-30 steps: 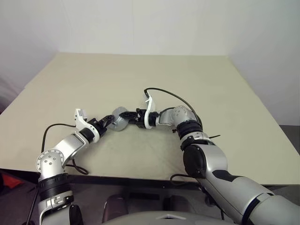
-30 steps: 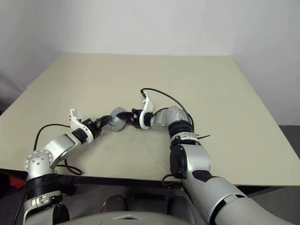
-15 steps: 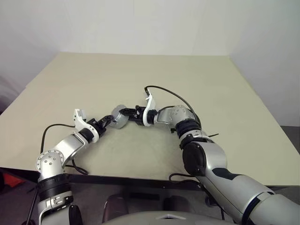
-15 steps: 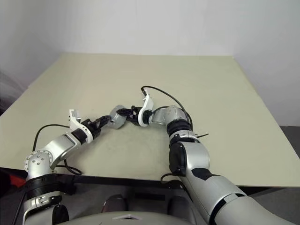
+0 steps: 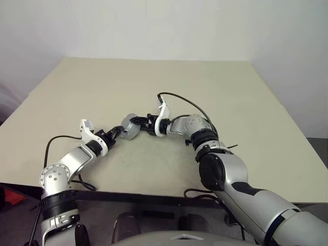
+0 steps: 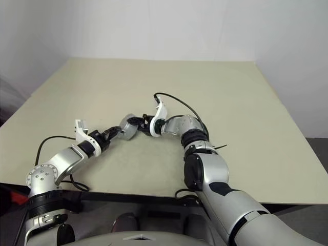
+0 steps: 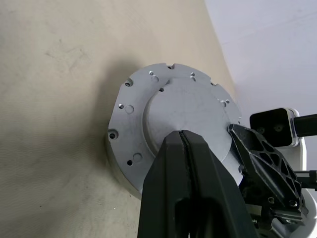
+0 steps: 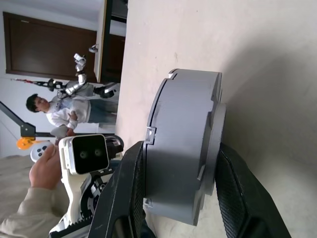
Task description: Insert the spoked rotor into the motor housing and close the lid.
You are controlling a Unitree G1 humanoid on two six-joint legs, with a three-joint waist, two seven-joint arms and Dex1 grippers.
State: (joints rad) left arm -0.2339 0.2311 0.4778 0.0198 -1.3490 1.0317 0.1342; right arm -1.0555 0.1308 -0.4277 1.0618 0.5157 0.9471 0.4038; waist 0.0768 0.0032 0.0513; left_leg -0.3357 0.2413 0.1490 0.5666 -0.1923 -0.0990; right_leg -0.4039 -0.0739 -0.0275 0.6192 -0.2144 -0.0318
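Beige tabletop (image 5: 241,113) runs from the near edge to a white wall, and I count one assembled motor unit on it and two grippers meeting at it. Nearest, my left gripper (image 5: 118,131) is clenched with its fingers pressed together, tips against the flat face of the lid (image 7: 168,114). The left wrist view gives me what the head views cannot: that face is smooth grey with a raised central disc and small holes around its rim, closed over the motor housing (image 8: 185,163). Beyond it, my right gripper (image 5: 137,124) grasps the unit, and the right wrist view shows one finger on each flat face, the thick grey side wall between them. The unit stands on edge near the table's centre. That same wrist view catches the room behind: a dark door, a person (image 8: 59,111), a raised hand (image 8: 47,166). Against a second ago, the right wrist has edged toward the far side of the table; the left gripper has not shifted.
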